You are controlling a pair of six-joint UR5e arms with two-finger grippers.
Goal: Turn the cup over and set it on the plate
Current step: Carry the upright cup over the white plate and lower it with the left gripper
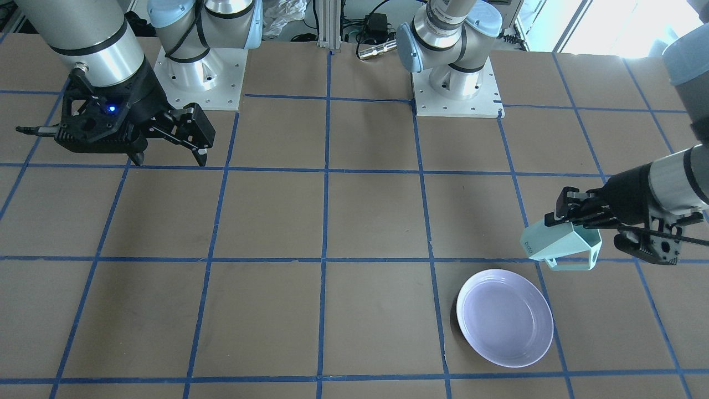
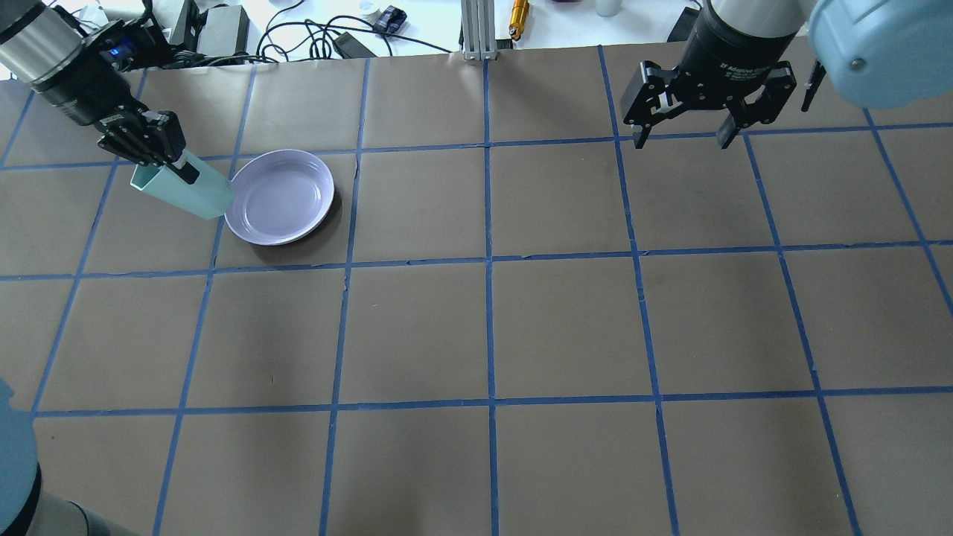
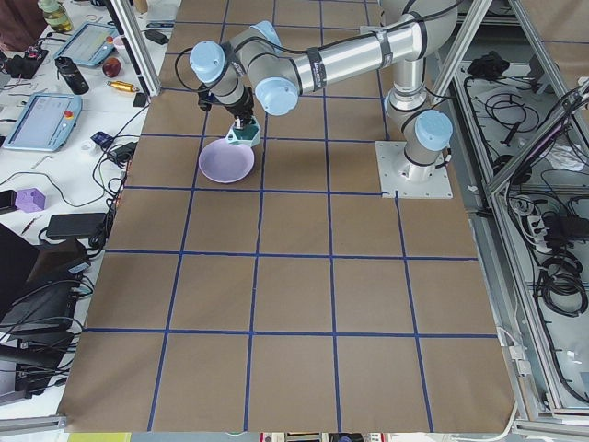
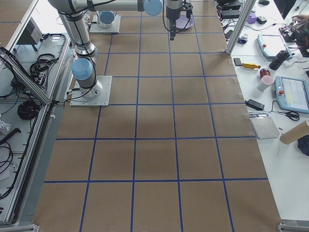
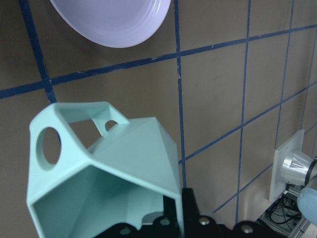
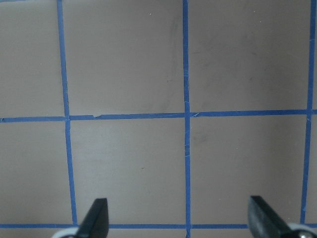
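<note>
Currently the left gripper (image 1: 573, 220) is closed on the small pale mint-green faceted mug (image 1: 559, 246), its fingers pinching the wall at the mug's rim. The mug lies tilted on its side in that grip: the base with its small dark lettering points away from the arm, the open hexagonal mouth faces back toward the wrist, and the angular handle sits on the lower side in the front-facing view. In the left wrist view the mouth of the mug (image 5: 99, 183) fills the foreground.

The round, shallow, glossy pale lavender plate (image 1: 504, 318) rests flat on the brown paper-covered table with its blue tape grid (image 1: 277, 210). The mug is just beside the plate, not over its middle; from overhead the base end of the mug (image 2: 182, 192) meets the rim of the plate (image 2: 281, 197).

The right gripper (image 1: 170, 158) hangs well apart from both, at the other end of the table, with its two fingers (image 6: 96, 218) spread wide and nothing between them; the overhead view shows this gripper (image 2: 682, 134) pointing down at bare table
</note>
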